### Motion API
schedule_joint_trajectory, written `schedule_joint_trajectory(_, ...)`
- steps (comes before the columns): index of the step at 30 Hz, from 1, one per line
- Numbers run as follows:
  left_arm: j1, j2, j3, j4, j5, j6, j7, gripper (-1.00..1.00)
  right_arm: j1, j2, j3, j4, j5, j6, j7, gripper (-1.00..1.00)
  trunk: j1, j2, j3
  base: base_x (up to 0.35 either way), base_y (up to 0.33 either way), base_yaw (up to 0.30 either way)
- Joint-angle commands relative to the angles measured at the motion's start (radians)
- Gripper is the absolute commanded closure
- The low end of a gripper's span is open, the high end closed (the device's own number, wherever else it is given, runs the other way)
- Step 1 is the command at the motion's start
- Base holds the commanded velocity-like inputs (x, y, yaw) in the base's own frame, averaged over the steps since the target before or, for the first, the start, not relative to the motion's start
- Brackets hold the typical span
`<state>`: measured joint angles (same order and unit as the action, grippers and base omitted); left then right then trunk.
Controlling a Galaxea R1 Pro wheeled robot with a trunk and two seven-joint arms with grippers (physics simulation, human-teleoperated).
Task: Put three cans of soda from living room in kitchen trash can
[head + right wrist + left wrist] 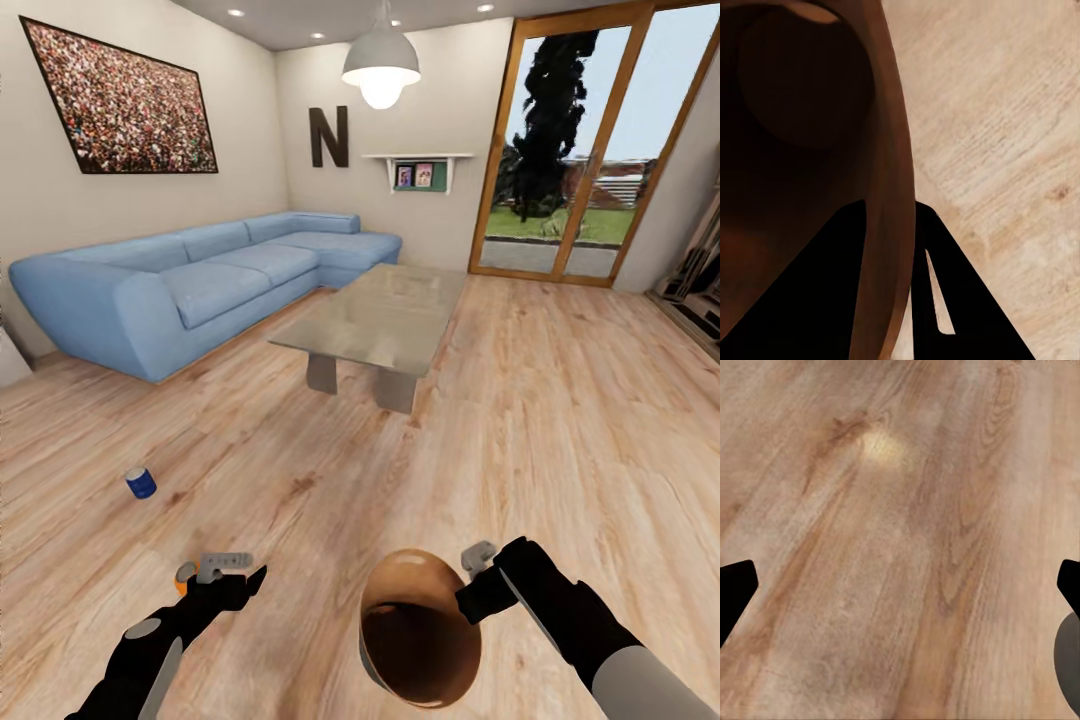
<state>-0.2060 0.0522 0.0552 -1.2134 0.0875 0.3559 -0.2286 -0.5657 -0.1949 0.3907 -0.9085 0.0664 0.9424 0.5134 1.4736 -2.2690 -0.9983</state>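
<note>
The right claw [478,588] is pinching the trash can's [420,640] rim, and the bin could slip. The left claw [215,572] looks released beside an orange can [184,576]; a blue soda can [141,483] lies on the floor to the far left.

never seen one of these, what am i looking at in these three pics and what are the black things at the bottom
It is a simulated wheeled robot with two arms, seen through its own cameras. The big picture is from its head, looking down over both arms into a living room with a blue sofa and a glass coffee table.

The black shapes are its arms. The right gripper is clamped on the rim of a copper-brown bin; the right wrist camera shows a finger inside the bin and another outside the wall.

The left gripper is open over the wood floor, holding nothing; its wrist camera looks straight down at floor.

On the floor lie a blue can and an orange can just beside the left gripper.
</note>
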Motion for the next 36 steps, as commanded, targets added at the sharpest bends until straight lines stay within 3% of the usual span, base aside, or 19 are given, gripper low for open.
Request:
schedule_joint_trajectory(1, 0.000, 0.000, 0.000, 0.000, 0.000, 0.000, 0.000, -1.00, 0.000, 0.000, 0.000, 0.000, -0.025, 0.006, 0.003, 1.00, 0.000, 0.000, 0.000, 0.112, 0.276, 0.000)
schedule_joint_trajectory(27, 0.000, 0.000, 0.000, 0.001, 0.000, -0.002, 0.001, -1.00, 0.000, -0.001, -0.011, -0.001, -0.031, 0.006, 0.004, 1.00, 0.000, 0.000, 0.000, 0.113, 0.270, 0.000)
schedule_joint_trajectory(36, 0.000, 0.000, 0.000, 0.002, 0.000, -0.002, 0.002, -1.00, 0.000, 0.000, -0.010, -0.001, -0.031, 0.006, 0.004, 1.00, 0.000, 0.000, 0.000, 0.180, 0.147, 0.000)
